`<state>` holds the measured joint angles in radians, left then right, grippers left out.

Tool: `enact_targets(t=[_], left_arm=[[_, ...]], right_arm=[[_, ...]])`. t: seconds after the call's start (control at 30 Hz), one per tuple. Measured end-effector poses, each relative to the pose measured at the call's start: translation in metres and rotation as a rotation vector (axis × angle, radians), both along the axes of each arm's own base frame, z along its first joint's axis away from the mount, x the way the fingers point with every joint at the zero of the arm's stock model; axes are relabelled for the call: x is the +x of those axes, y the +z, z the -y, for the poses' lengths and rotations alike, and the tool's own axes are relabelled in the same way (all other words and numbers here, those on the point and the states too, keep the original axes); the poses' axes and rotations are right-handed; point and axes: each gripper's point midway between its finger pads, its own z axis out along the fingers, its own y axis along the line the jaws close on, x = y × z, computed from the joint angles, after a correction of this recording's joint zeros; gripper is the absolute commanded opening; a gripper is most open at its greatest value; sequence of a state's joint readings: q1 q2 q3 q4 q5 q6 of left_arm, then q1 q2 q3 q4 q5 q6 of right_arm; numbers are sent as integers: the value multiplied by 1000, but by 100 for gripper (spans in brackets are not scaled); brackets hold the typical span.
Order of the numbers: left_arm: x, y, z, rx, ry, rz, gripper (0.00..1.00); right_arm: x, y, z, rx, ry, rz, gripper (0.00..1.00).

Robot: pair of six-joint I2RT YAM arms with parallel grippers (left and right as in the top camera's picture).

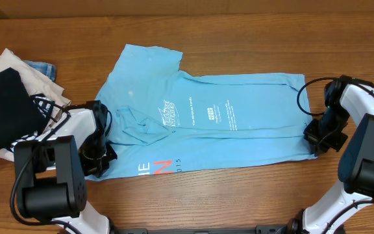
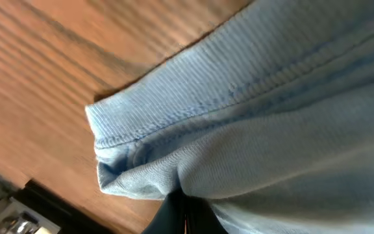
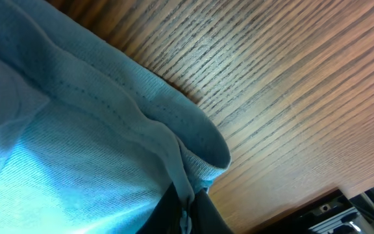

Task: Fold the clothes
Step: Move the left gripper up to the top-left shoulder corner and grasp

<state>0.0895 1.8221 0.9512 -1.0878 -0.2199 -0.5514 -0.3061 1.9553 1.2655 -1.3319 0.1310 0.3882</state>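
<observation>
The sky-blue T-shirt (image 1: pixel 206 123) lies spread across the table, partly folded, with white print and red-pink lettering near its front edge. My left gripper (image 1: pixel 102 156) is shut on the shirt's near-left corner; in the left wrist view the hemmed fabric (image 2: pixel 252 130) bunches between the dark fingers (image 2: pixel 184 218). My right gripper (image 1: pixel 317 136) is shut on the shirt's near-right corner; the right wrist view shows the hem (image 3: pixel 109 143) pinched between its fingers (image 3: pixel 187 214). Both corners sit low, close to the wood.
A pile of other garments sits at the far left: a black one (image 1: pixel 2 107) on beige and denim pieces (image 1: pixel 34 71). Bare wooden table (image 1: pixel 239 39) surrounds the shirt.
</observation>
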Motion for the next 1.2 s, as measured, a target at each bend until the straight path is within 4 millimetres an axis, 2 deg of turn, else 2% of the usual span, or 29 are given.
enact_targets(t=[0.07, 0.17, 0.2, 0.33, 0.43, 0.5, 0.63, 0.73, 0.9, 1.03, 1.2], left_arm=[[15, 7, 2, -11, 3, 88, 9], [33, 26, 1, -13, -11, 197, 15], [43, 38, 1, -11, -22, 256, 21], [77, 88, -2, 6, -57, 489, 44], [90, 110, -2, 13, -82, 600, 47], [102, 116, 1, -9, -112, 658, 51], [143, 131, 18, -106, -229, 826, 62], [163, 147, 31, -173, -302, 909, 63], [211, 182, 40, -230, -381, 986, 67], [252, 182, 44, -270, -433, 977, 73], [299, 148, 46, -316, -452, 933, 74]], right_arm=[[3, 1, -1, 4, -4, 21, 17], [9, 11, 0, -8, -10, 77, 46], [12, 17, 0, -14, -10, 104, 49], [16, 34, 1, -30, -3, 167, 49], [19, 42, 2, -41, -3, 204, 45], [24, 44, 3, -48, -1, 230, 44], [53, 53, -2, 15, 48, 353, 45], [75, 64, -14, 105, 99, 450, 45], [88, 74, -25, 179, 155, 518, 49], [89, 75, -29, 206, 175, 530, 49], [89, 76, -31, 220, 183, 533, 49]])
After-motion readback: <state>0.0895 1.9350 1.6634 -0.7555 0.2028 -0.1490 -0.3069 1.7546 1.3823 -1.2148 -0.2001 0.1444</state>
